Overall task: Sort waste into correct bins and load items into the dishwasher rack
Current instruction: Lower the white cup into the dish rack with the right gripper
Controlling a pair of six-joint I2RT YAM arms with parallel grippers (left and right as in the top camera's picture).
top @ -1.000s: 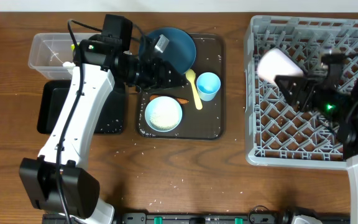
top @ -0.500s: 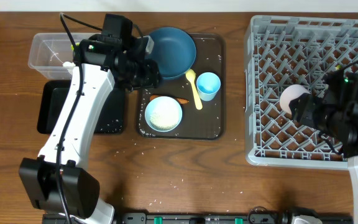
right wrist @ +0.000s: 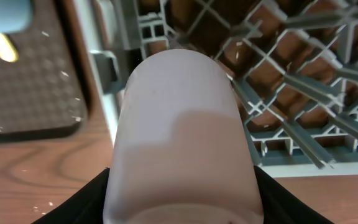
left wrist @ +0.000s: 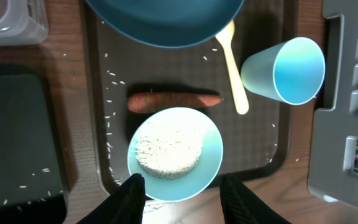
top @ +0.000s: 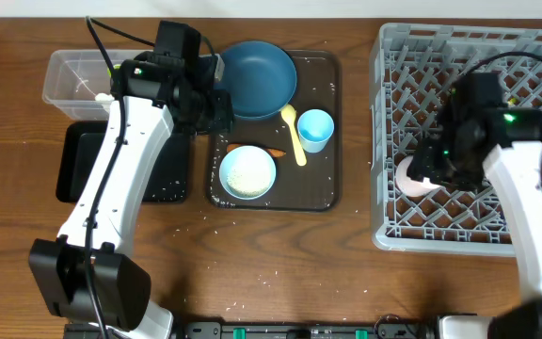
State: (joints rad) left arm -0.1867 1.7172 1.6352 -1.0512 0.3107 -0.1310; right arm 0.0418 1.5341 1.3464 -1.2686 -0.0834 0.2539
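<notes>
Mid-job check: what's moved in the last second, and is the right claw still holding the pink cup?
The right claw, still shut on the pink cup, carried it along the left side of the rack toward the robot; not released. The left claw, open and empty, drew back leftward off the blue dish. The dish, bowl of rice, carrot, yellow spoon and light-blue cup stayed put.
</notes>
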